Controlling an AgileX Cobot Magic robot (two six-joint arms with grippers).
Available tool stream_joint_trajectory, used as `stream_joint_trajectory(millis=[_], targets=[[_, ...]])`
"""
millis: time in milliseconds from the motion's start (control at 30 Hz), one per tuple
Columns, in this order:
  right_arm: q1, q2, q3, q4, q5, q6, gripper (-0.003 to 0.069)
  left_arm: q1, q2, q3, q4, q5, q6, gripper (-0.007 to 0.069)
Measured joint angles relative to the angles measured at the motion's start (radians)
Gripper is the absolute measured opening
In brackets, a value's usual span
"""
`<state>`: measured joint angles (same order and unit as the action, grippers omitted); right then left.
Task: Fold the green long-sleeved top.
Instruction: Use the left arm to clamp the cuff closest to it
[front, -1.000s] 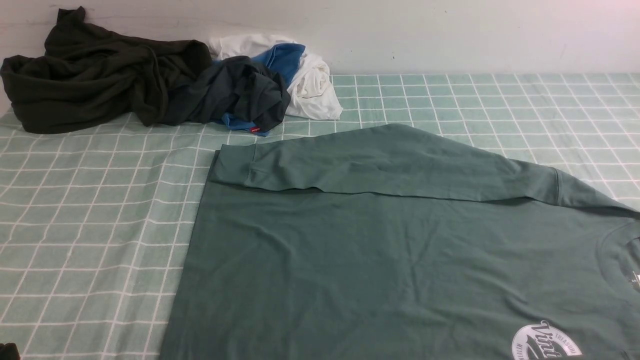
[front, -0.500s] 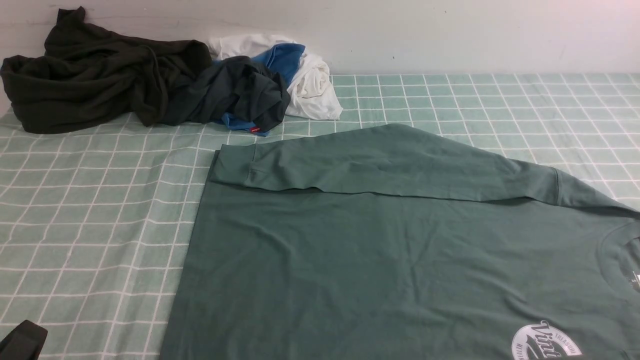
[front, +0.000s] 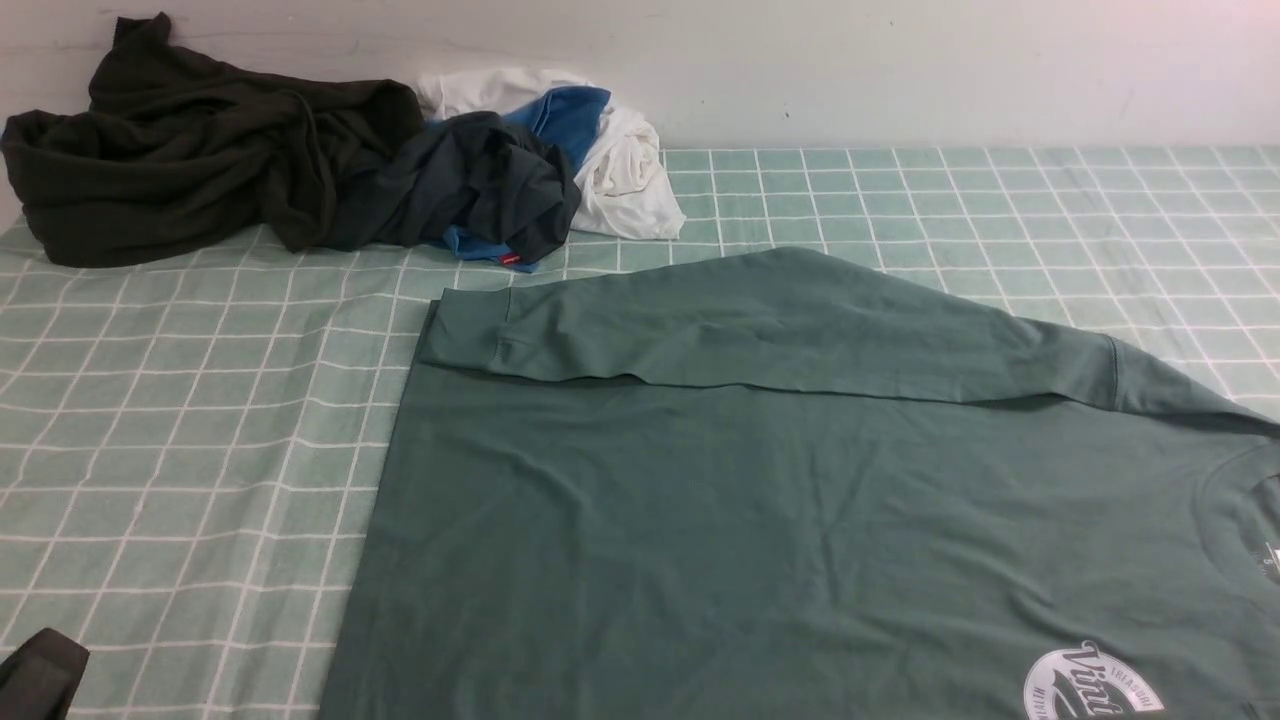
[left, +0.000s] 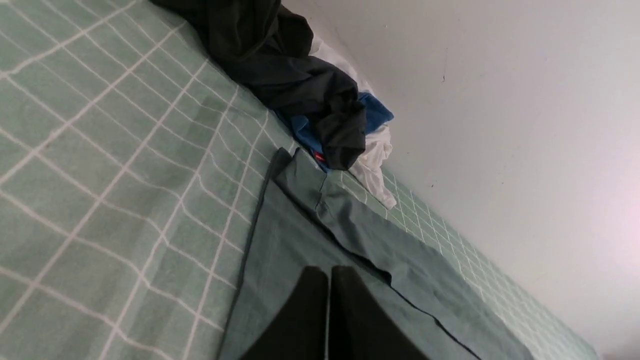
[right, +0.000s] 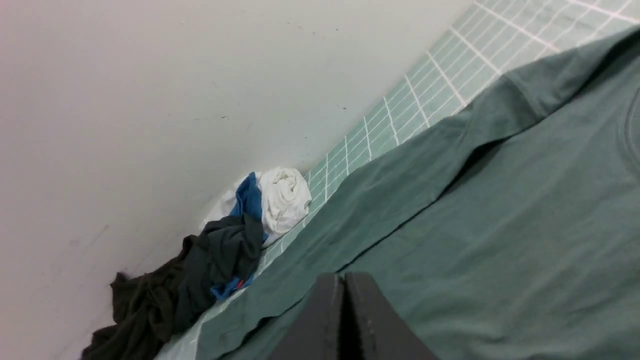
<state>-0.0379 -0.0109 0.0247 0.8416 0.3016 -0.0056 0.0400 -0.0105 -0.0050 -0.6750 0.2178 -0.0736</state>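
A large muted teal-green cotton long-sleeved top (front: 800, 520) lies spread flat on a pale green cloth with a white grid (front: 180, 430), filling the near right of the front view. One long sleeve (front: 780, 330) is folded across its far edge, with the ribbed cuff pointing left. Near the round neck, a white round logo print (front: 1092, 685) carries script lettering that begins "Vin"; the rest is cut off. By the wall lies a heap of clothes: a crumpled olive-black garment (front: 180, 150), a dark grey one (front: 480, 180), a blue one (front: 565, 115) and a white one (front: 625, 170). A small red tag (front: 510, 260) shows there, too small to read. The left gripper (left: 329, 272) and right gripper (right: 343, 280) both have their black fingers pressed together, grasping nothing
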Motion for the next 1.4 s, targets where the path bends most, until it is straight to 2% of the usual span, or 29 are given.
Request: stream_joint_trajectory(millis=[67,233,267,333,367,400,433,500,533,633,767,833,967,1167,1267,1400], targets=[[0.000,0.012,-0.023,-0.019,-0.002,-0.111,-0.0014,0.000,0.021,-0.092,0.012,0.058,0.130,-0.0003],[0.000,0.158,-0.138,-0.084,-0.018,-0.266,-0.0014,0.000,0.207,-0.231,0.089,0.208,0.289,-0.0003],[0.000,0.290,-0.225,-0.127,0.012,-0.335,-0.0014,0.000,0.333,-0.324,0.156,0.319,0.364,-0.0003],[0.000,0.422,-0.335,-0.173,0.089,-0.398,-0.0014,0.000,0.474,-0.420,0.244,0.424,0.432,-0.0003],[0.000,0.436,-0.348,-0.179,0.101,-0.404,-0.0014,0.000,0.474,-0.430,0.244,0.435,0.438,-0.0003],[0.000,0.571,-0.473,-0.227,0.228,-0.453,-0.0014,-0.004,0.600,-0.526,0.330,0.531,0.479,-0.0003],[0.001,0.586,-0.487,-0.232,0.244,-0.456,-0.0014,-0.006,0.600,-0.535,0.330,0.540,0.482,-0.0003],[0.024,0.761,-0.663,-0.279,0.443,-0.483,-0.0014,-0.053,0.742,-0.645,0.417,0.639,0.488,-0.0003],[0.027,0.773,-0.663,-0.279,0.457,-0.482,-0.0014,-0.059,0.751,-0.651,0.420,0.645,0.486,-0.0003],[0.129,0.959,-0.813,-0.330,0.673,-0.484,-0.0014,-0.195,0.900,-0.714,0.452,0.723,0.462,0.0001],[0.229,1.049,-0.841,-0.392,0.810,-0.450,-0.0014,-0.299,0.995,-0.717,0.456,0.758,0.461,0.0022],[0.313,1.101,-0.838,-0.478,0.906,-0.393,-0.0014,-0.377,1.097,-0.717,0.471,0.773,0.461,0.0063],[0.387,1.118,-0.823,-0.576,0.924,-0.333,-0.0014,-0.457,1.223,-0.720,0.497,0.757,0.457,0.0146],[0.405,1.118,-0.815,-0.608,0.922,-0.316,-0.0014,-0.540,1.414,-0.723,0.523,0.641,0.457,0.0311],[0.405,1.118,-0.814,-0.608,0.880,-0.315,-0.0014,-0.559,1.486,-0.724,0.523,0.584,0.464,0.0354],[0.405,1.118,-0.814,-0.608,0.850,-0.315,-0.0014,-0.560,1.571,-0.724,0.526,0.540,0.464,0.0367]])
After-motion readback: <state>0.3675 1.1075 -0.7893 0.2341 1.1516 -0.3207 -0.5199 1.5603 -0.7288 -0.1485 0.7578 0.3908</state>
